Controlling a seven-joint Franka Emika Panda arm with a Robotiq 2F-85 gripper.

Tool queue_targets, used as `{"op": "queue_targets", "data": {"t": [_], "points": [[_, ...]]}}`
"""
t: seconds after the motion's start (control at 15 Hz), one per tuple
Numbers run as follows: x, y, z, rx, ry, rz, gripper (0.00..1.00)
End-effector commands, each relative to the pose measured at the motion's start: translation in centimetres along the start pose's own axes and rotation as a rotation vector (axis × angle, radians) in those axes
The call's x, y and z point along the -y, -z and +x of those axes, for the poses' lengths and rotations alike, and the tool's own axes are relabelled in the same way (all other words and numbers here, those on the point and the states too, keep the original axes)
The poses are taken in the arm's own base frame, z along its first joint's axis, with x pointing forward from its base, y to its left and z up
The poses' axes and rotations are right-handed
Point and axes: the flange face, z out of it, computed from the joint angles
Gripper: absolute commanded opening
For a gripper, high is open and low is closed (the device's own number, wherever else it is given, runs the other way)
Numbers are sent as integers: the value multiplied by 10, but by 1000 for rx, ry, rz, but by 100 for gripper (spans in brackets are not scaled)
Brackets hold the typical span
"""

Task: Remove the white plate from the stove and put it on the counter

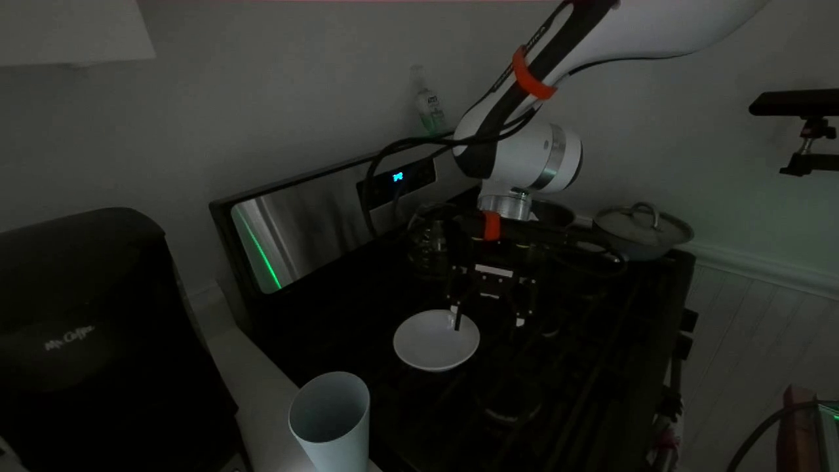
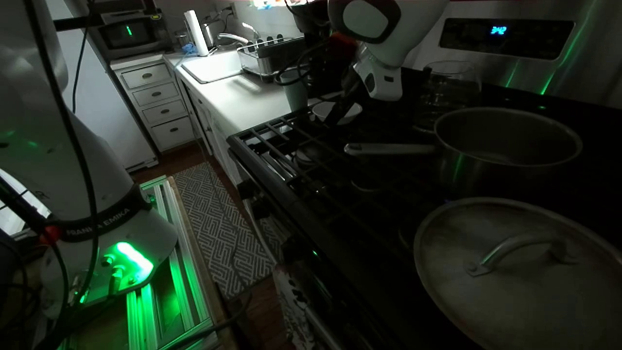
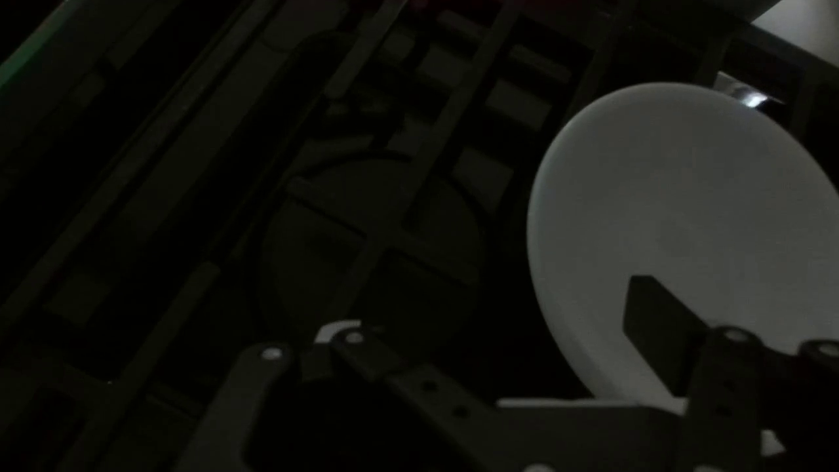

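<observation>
The white plate (image 1: pixel 429 347) rests on the black grates of the stove (image 1: pixel 590 393); it also shows in an exterior view (image 2: pixel 354 113) and at the right of the wrist view (image 3: pixel 682 196). My gripper (image 1: pixel 488 321) is open with nothing between its fingers. In the wrist view the gripper (image 3: pixel 498 314) has one finger over the inside of the plate and the other outside its rim. I cannot tell whether a finger touches the plate. The pale counter (image 1: pixel 255 387) lies beside the stove and runs toward the sink in an exterior view (image 2: pixel 238 99).
A tall white cup (image 1: pixel 344 432) stands near the plate at the counter edge. A black coffee maker (image 1: pixel 98 341) is on the counter. A glass carafe (image 2: pixel 449 87), a saucepan (image 2: pixel 505 146) with its handle pointing inward and a lidded pot (image 2: pixel 515 291) stand on the stove.
</observation>
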Motion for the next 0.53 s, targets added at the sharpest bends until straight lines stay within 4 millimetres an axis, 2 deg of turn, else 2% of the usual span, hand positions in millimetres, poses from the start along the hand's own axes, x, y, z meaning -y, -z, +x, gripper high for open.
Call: {"op": "queue_targets", "data": {"t": [0.0, 0.27, 0.47], "points": [[15, 4, 0, -55, 18, -19, 87], [28, 6, -3, -72, 69, -14, 85], [36, 5, -5, -80, 93, 0, 75]]}}
